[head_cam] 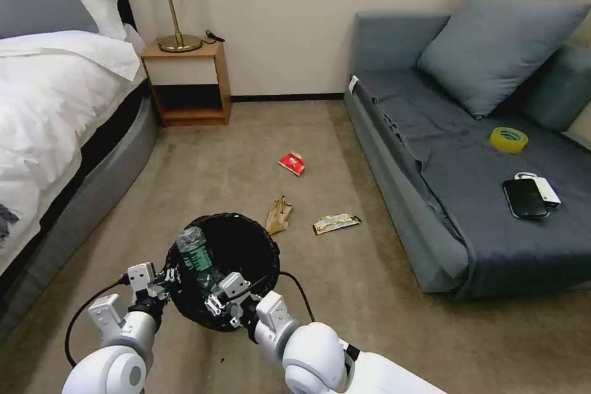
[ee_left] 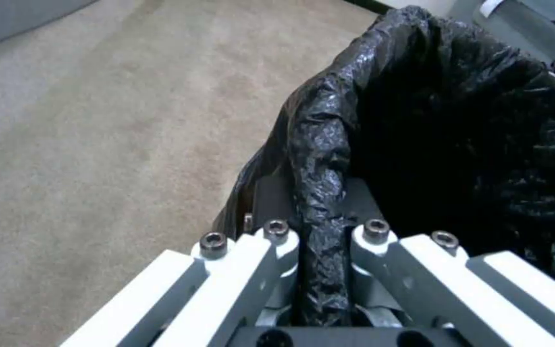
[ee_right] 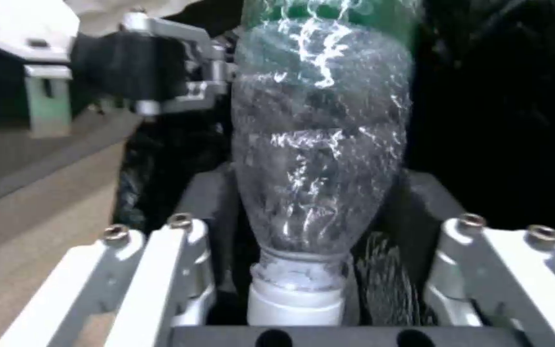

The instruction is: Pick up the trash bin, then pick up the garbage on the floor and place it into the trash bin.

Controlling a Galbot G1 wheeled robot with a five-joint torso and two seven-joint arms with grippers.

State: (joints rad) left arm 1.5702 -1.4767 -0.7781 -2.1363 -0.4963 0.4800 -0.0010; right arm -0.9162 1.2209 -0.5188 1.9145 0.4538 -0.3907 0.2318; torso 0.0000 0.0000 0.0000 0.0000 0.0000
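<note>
Bottle (ee_right: 319, 144) over trash bin (head_cam: 246, 240)
Your left gripper (ee_left: 319, 250) pinches the bin's rim; your right gripper's (ee_right: 319, 202) fingers (ee_right: 204, 207) clasp the bottle, cap toward the wrist.

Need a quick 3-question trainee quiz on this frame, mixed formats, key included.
1. True or false: the left gripper is clamped on the trash bin rim.
2. What does the right gripper hold? A) the bottle B) the brown paper bag C) the yellow tape roll
3. How many litter items lie on the carpet?

Key: 1 true. 2 A, over the bin's mouth. 3 three: the paper bag, the gold wrapper, the red packet.
</note>
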